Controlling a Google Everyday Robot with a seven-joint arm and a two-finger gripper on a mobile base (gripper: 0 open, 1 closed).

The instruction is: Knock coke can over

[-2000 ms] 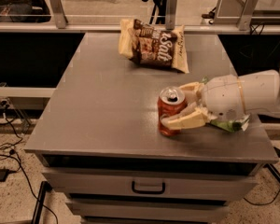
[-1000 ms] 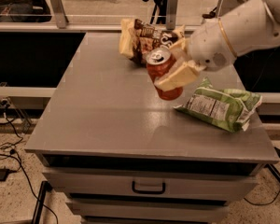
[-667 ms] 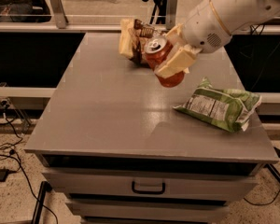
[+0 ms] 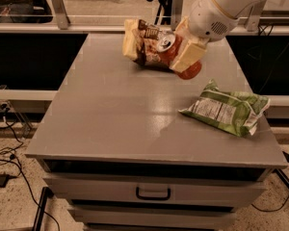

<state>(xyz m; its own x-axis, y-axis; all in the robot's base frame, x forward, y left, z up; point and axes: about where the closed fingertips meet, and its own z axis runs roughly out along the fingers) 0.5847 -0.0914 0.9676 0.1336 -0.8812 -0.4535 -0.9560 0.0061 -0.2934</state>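
The red coke can [image 4: 169, 51] with its silver top is held in my gripper [image 4: 184, 47], lifted above the grey table [image 4: 111, 114] and tilted with its top pointing up and to the left. The cream fingers [image 4: 190, 56] are shut on the can's sides. The white arm comes in from the upper right. The can hangs in front of the brown snack bag [image 4: 142, 42], near the table's far middle.
A green snack bag [image 4: 226, 110] lies on the right side of the table. The brown bag lies at the far edge. Below the tabletop is a drawer with a handle [image 4: 153, 195]. A glass rail runs behind the table.
The gripper took the can from the table's right front, lifted it and carried it back and up, tilting it more. The green bag, once behind the gripper, now lies uncovered.
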